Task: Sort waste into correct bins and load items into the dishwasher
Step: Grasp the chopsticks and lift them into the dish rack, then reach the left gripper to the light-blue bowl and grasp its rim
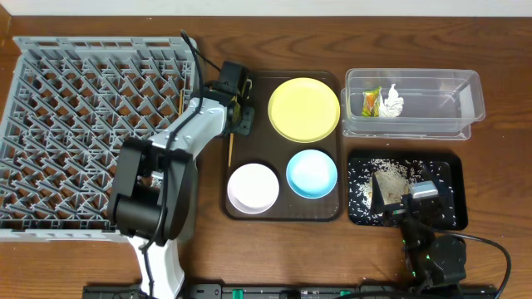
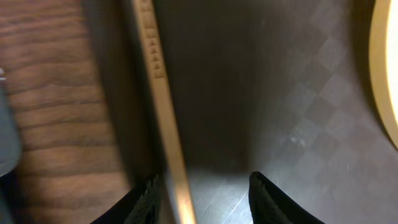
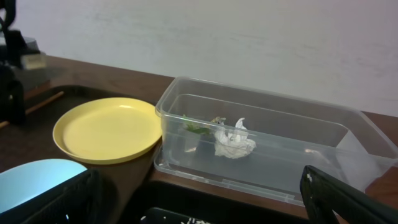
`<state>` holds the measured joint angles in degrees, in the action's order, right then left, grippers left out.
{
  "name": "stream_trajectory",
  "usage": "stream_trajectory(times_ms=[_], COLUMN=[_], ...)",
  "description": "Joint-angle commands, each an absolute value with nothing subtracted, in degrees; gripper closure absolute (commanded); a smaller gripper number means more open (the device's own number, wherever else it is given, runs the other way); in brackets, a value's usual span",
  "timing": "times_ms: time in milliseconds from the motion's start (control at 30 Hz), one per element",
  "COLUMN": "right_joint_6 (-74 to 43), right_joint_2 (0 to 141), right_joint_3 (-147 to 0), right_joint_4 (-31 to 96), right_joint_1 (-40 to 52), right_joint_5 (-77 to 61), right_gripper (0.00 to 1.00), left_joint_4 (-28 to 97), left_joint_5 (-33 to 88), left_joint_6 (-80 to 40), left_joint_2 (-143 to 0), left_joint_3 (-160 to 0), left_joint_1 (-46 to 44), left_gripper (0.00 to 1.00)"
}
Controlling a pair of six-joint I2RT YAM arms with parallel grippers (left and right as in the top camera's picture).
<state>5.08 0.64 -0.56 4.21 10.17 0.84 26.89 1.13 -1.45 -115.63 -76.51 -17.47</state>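
Note:
My left gripper [image 1: 240,114] is open, low over the left edge of the dark brown tray [image 1: 332,212]. In the left wrist view a wooden chopstick [image 2: 160,99] runs between its fingers [image 2: 205,199], close to the left one. The chopstick also shows in the overhead view [image 1: 230,148]. The yellow plate [image 1: 304,109], light-blue bowl [image 1: 312,173] and white bowl [image 1: 253,187] sit on that tray. The clear tub [image 1: 465,100] holds the snack wrapper [image 1: 371,102] and the tissue [image 1: 392,101]. My right gripper [image 3: 199,208] is open and empty above the black tray [image 1: 455,170], which holds rice crumbs [image 1: 366,189].
The grey dish rack [image 1: 91,133] fills the left side, with the left arm lying across its right edge. In the right wrist view the tub [image 3: 273,155] stands just ahead, with the plate [image 3: 106,130] to its left. Bare wooden table [image 1: 499,183] lies at the right.

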Motion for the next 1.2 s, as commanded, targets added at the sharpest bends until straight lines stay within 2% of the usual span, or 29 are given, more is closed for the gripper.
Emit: stream_trajectory(times_ms=[0,100,300,400,633,867,1167], right_joint_6=[5.6,5.7,5.7,5.7,5.7,5.7,5.7], right_joint_2=[0.5,0.5,0.5,0.5,0.5,0.5,0.5], right_joint_3=[-0.3,-0.3,-0.3,-0.3,-0.3,-0.3,-0.3], right_joint_4=[4.2,4.2,4.2,4.2,4.2,4.2,4.2], right_joint_1=[9.5,9.5,9.5,9.5,9.5,9.5,9.5], right_joint_5=[0.6,0.6,0.6,0.6,0.6,0.6,0.6], right_gripper=[0.01,0.01,0.01,0.01,0.01,0.01,0.01], left_joint_4=[27.4,28.1,29.1,31.3,41.1,49.0,50.1], left_joint_5=[-0.6,-0.4,4.6,6.8,5.1,-15.7,-18.7], left_joint_6=[-1.8,-3.1,-3.7,-3.7,-3.7,-3.7,-3.7], left_joint_2=[-119.0,-120.4,-119.1,-117.2,-105.2,-91.7,-94.3], left_joint_3=[-76.4,-76.4,-76.4,-77.0,-80.4,-80.4,-74.6], left_joint_1=[-17.3,-17.5,-17.5,-17.5,-17.4,-17.2,-11.6], left_gripper=[0.53,0.59,0.85,0.94,0.94,0.94,0.94])
